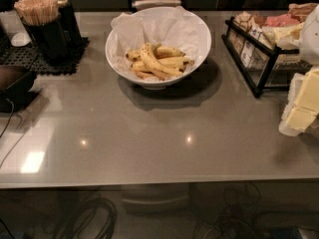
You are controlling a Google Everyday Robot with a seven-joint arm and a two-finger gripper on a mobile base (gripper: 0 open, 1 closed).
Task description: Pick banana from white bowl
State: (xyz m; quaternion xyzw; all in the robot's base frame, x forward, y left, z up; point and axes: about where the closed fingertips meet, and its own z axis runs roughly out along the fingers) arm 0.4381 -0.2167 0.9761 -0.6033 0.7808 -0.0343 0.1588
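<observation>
The white bowl (201,44) stands at the back middle of the grey counter, lined with crumpled white paper. Several speckled yellow bananas lie in it. The long, strongly curved banana (152,61) lies on top, running from the upper middle of the pile down to the right. My gripper (301,107), white and pale yellow, hangs at the right edge of the view, above the counter's right end. It is well to the right of the bowl, nearer the front, and touches nothing in the bowl.
A black wire rack (255,59) with snack packets stands right of the bowl. A black cup of wooden stirrers (39,24) sits on a black mat at the back left. A dark device (14,86) is at the left edge. The counter's front edge (159,179) runs across below.
</observation>
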